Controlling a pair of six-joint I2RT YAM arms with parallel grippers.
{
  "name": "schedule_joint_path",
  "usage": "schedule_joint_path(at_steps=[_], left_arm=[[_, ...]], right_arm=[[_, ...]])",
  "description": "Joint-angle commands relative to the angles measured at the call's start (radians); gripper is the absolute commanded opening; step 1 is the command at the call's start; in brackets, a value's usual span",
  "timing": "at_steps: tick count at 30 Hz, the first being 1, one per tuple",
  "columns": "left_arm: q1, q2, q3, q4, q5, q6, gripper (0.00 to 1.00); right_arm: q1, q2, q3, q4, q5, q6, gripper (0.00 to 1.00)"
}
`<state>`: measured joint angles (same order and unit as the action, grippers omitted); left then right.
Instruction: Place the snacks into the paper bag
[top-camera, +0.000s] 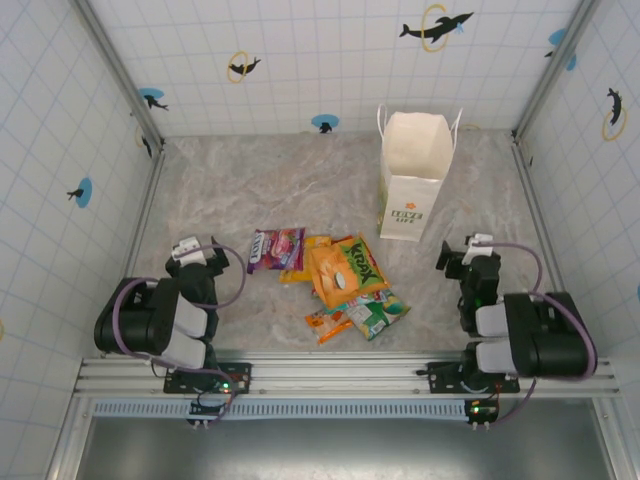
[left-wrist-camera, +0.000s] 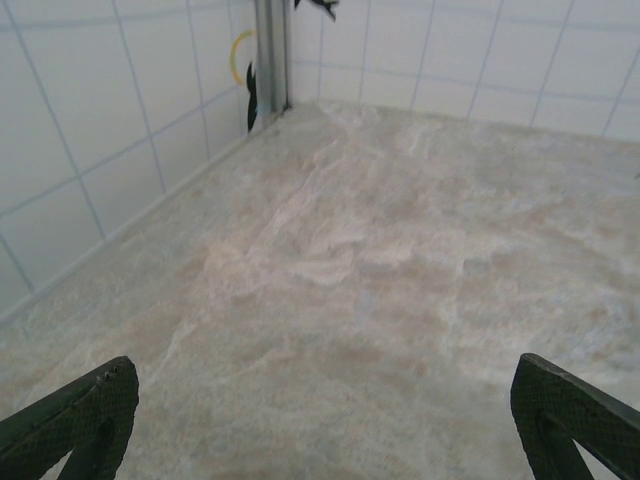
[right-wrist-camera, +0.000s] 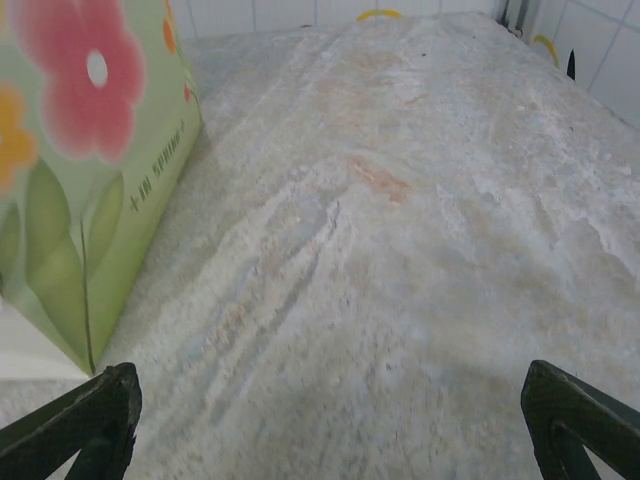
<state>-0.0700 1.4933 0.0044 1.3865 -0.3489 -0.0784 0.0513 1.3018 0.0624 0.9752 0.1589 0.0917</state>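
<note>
A: On the table (top-camera: 220, 190), near the front: glossy flat snacks (top-camera: 330, 275), purple, orange, green-and-white, heaped together.
B: The paper bag (top-camera: 415, 175)?
A: White, upright, open-topped, behind them, rightward. Both left gripper (left-wrist-camera: 320, 420) and right gripper (right-wrist-camera: 325, 420) gape wide, empty.

Bare table (top-camera: 220, 190) stretches ahead of the left gripper (left-wrist-camera: 325, 400) — snacks (top-camera: 335, 280) heap mid-table to its right. Paper bag (top-camera: 415, 175) stands upright ahead-left of the right gripper (right-wrist-camera: 325, 410) — bare surface alongside.

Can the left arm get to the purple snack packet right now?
Probably yes: the left gripper stands open just left of the purple packet, with only bare table between them and nothing lying on it.
</note>
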Motion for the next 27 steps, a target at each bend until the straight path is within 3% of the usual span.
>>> schedule_joint_path(at_steps=[1, 2, 6, 11, 15, 21, 27], left_arm=[[-0.027, -0.034, -0.119, 0.127, -0.085, 0.043, 0.97], [-0.054, -0.077, -0.094, 0.038, -0.13, 0.053, 0.98], [-0.065, -0.182, 0.113, -0.422, -0.099, 0.035, 0.98], [-0.09, -0.219, 0.391, -0.823, 0.057, -0.081, 0.96], [-0.12, -0.216, 0.633, -1.134, 0.205, -0.158, 0.89], [-0.188, -0.164, 0.859, -1.393, 0.356, -0.165, 0.84], [-0.2, -0.09, 1.029, -1.597, 0.44, -0.124, 0.81]], right_arm=[[0.001, -0.123, 0.112, -0.309, -0.011, 0.044, 1.0], [0.001, -0.162, 0.145, -0.377, -0.024, 0.057, 1.0], [0.008, -0.284, 0.27, -0.591, -0.048, 0.139, 1.0], [0.027, -0.32, 0.553, -0.968, -0.101, 0.194, 1.0], [0.068, -0.297, 0.781, -1.185, -0.143, 0.22, 1.0], [0.151, -0.171, 1.152, -1.48, -0.183, 0.234, 1.0], [0.303, 0.011, 1.47, -1.7, -0.101, 0.232, 1.0]])
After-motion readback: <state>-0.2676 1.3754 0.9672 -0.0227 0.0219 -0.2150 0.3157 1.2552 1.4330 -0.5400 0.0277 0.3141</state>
